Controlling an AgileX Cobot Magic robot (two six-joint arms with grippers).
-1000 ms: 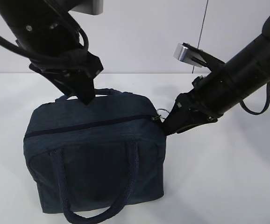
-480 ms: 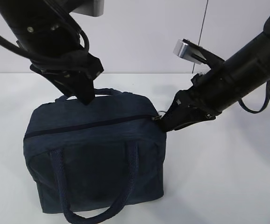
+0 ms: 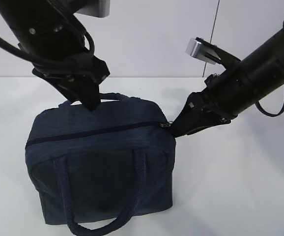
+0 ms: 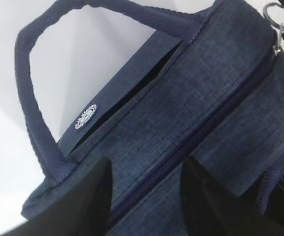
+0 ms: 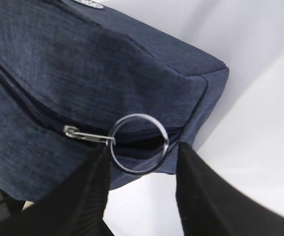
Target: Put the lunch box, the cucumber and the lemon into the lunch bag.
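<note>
Readable text: none in any view.
Brand mark: one small round silvery emblem [image 4: 85,116] on the outer pocket flap of the lunch bag [image 4: 215,98], just beside the handle [image 4: 31,118]; its pattern is too fine to read.
Same emblem, right wrist view: only an edge shows at the top of the bag; unreadable.
Numbers, signs: none legible.
</note>
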